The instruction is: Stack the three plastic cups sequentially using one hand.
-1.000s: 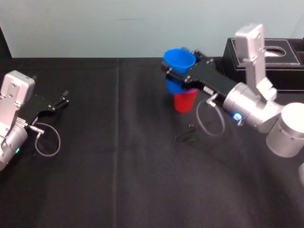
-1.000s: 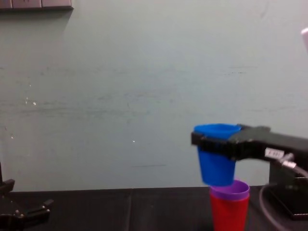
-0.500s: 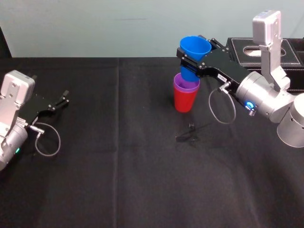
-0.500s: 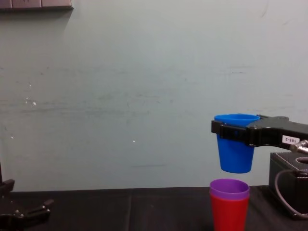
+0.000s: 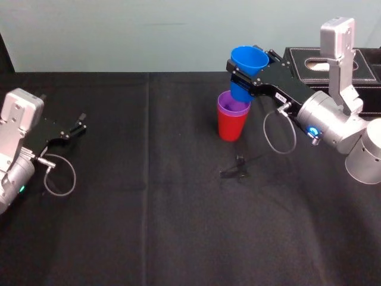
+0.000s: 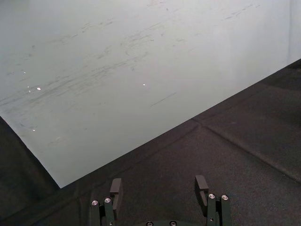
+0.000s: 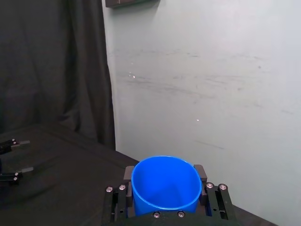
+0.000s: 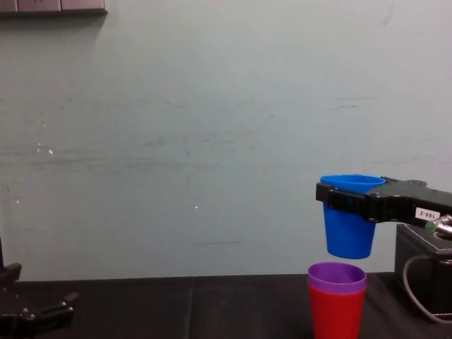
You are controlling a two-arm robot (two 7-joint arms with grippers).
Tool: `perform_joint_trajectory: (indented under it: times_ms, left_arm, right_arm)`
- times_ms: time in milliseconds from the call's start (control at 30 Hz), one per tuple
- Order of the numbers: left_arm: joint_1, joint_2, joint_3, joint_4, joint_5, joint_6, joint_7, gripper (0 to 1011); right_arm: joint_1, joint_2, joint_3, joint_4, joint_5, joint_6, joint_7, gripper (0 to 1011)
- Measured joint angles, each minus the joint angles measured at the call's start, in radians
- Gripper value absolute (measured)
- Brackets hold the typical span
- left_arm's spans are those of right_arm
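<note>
A: Where is the blue cup (image 8: pixel 347 227)?
B: In the air, upright, just above the purple cup (image 8: pixel 337 277) nested in the red cup (image 8: pixel 337 316), far right on the worktop (image 5: pixel 149 208).
A: Held how?
B: The right gripper (image 5: pixel 247 65) has its fingers pinching the cup's sides. The left gripper (image 5: pixel 78 123) rests at the left, fingers spread.

Black-draped table (image 5: pixel 178 238) against a pale blue-green wall (image 8: pixel 176 141).
The wall is plain and evenly lit, marked with faint scuffs and small white specks. A grey fitting (image 8: pixel 53 6) sits high on the wall toward its left end, and a black curtain (image 7: pixel 51 70) hangs at that same end. The table stands at the wall's foot under a black cloth (image 5: pixel 107 226) with fold creases, one running straight out from the wall. A black box (image 5: pixel 370 70) with pale stitching rests close to the wall, toward its right end.
</note>
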Motion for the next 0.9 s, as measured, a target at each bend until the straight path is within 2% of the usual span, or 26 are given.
perform_joint_trajectory:
  times_ms: [533, 900]
  left_arm:
    - [0.000, 0.000, 0.000, 0.000, 0.000, 0.000, 0.000, 1005]
    - [0.000, 0.000, 0.000, 0.000, 0.000, 0.000, 0.000, 1005]
  right_arm:
    - [0.027, -0.021, -0.018, 0.086, -0.010, -0.056, 0.025, 761]
    - [0.029, -0.027, -0.024, 0.105, -0.026, -0.075, 0.030, 761]
